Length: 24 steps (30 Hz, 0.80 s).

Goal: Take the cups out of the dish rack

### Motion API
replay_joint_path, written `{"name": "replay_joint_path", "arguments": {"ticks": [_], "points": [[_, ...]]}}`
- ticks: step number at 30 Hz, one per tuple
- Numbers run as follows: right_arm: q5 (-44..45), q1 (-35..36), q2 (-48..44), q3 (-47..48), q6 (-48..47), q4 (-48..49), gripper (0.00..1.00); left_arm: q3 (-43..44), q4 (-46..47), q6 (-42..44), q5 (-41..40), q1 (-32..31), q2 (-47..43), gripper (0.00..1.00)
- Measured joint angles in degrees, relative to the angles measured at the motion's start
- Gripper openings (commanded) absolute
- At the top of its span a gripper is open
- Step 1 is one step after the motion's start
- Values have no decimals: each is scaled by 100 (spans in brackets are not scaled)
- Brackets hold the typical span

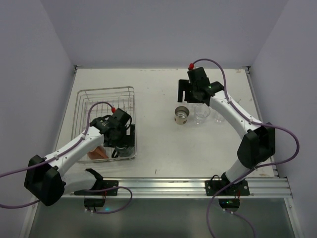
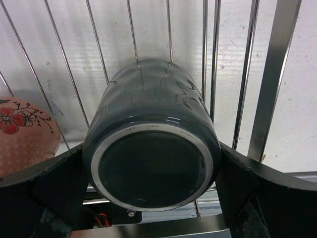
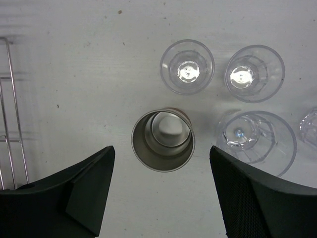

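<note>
The silver wire dish rack (image 1: pixel 99 96) stands at the left. My left gripper (image 1: pixel 121 138) is down in its near right corner. In the left wrist view the gripper (image 2: pixel 151 166) is open around the dark mug (image 2: pixel 153 148), with a finger (image 2: pixel 54 183) on each side and a pale-ringed end facing the camera. The orange-red cup (image 1: pixel 97 152) lies beside it in the rack and shows a flower pattern (image 2: pixel 22 131). My right gripper (image 1: pixel 194 91) is open and empty above the beige-brown cup (image 3: pixel 162 140), which stands upright on the table (image 1: pixel 182 115).
Clear glasses (image 3: pixel 187 67) (image 3: pixel 254 73) (image 3: pixel 255 141) (image 1: pixel 200 114) stand upright right of the beige-brown cup, and another (image 3: pixel 309 126) is cut off at the edge. They show under the right arm. A rack corner (image 3: pixel 10 114) shows at the left. Walls enclose the table.
</note>
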Motion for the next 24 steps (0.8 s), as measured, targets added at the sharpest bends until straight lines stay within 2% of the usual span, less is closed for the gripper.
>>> {"name": "replay_joint_path", "arguments": {"ticks": [1,5,6,7,8,10,11,12,19,24], "points": [[-13,0,-35,-42,0,17,79,-17,17,-2,0,0,7,95],[-37,0,-127,-157,-2,33,80,-28,50,-4,-24,-2,9,70],[-37,0,-133,-173,-2,39,80,-28,57,0,-33,-2,9,67],[-39,0,-140,-201,-2,48,80,-31,59,0,-42,-2,4,61],[-39,0,-144,-214,-2,48,80,-35,61,0,-50,-2,-2,45],[-42,0,-144,-245,-2,57,80,-50,72,0,-55,-2,-28,25],[-42,0,-149,-267,-2,68,80,-59,74,0,-59,-2,-48,3],[-42,0,-153,-293,0,76,80,-68,74,2,-66,-2,-68,0],[-48,0,-195,-321,26,83,80,-9,-94,11,-256,-2,-299,0],[-59,0,-337,-321,48,83,79,675,-352,63,-420,-2,-511,0]]}}
